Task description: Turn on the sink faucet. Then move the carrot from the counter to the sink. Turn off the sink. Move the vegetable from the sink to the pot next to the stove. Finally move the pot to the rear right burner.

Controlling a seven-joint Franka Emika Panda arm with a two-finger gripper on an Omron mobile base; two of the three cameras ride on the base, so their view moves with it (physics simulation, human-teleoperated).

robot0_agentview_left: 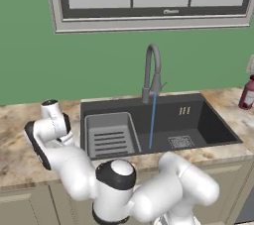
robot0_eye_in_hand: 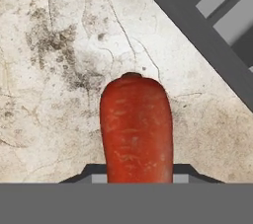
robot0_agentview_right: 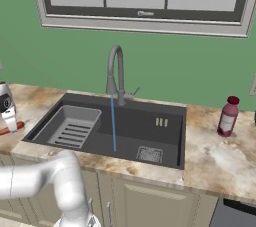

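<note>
Orange-red tapered carrot [robot0_eye_in_hand: 136, 129] lies on your marbled stone counter [robot0_eye_in_hand: 49, 94] at six o'clock — fingertips [robot0_eye_in_hand: 182, 170] flank it, grip unconfirmed — for lifting sinkward.

light: even, bright | shadows: faint | glare: none | focus: sharp, slightly pixelated render

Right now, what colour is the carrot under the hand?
Orange-red; the carrot shows best in the hand view.

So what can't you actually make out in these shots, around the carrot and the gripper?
- Carrot: hand view, its lower end is cut off at the bottom edge.
- Gripper: right base view, the frame's left edge crops it, so actual contact can't be told.
- Carrot in the left base view: the arm covers it.
</note>
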